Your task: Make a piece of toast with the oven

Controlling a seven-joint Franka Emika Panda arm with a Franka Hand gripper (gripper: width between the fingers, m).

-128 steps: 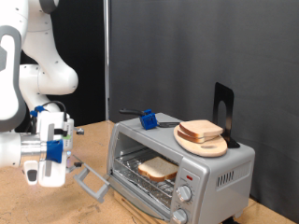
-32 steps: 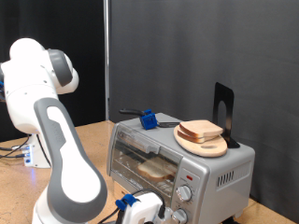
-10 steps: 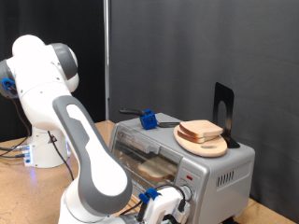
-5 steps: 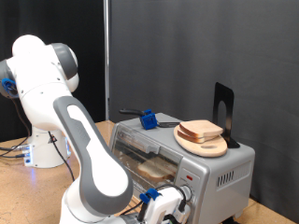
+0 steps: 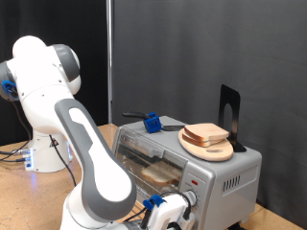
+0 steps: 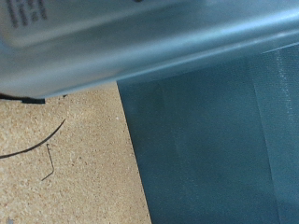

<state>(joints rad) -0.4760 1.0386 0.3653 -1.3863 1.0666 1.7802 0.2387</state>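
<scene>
Change: oven (image 5: 187,168) door now shut, was open | piece of toast (image 5: 161,173) inside on the rack | gripper (image 5: 171,213) low by the knobs (image 5: 189,197), unmoved lately; grip state cannot be told.

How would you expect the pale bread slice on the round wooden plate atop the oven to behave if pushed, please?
The pale bread slice is probably light and soft, so it would slide easily. It lies on the round wooden plate, which sits near the edge of the silver toaster oven, so it might fall.

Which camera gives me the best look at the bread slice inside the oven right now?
The exterior view: the piece of toast lies on the rack behind the oven door glass. The wrist view shows no bread, only a grey metal surface close up, the tabletop and a dark panel.
</scene>
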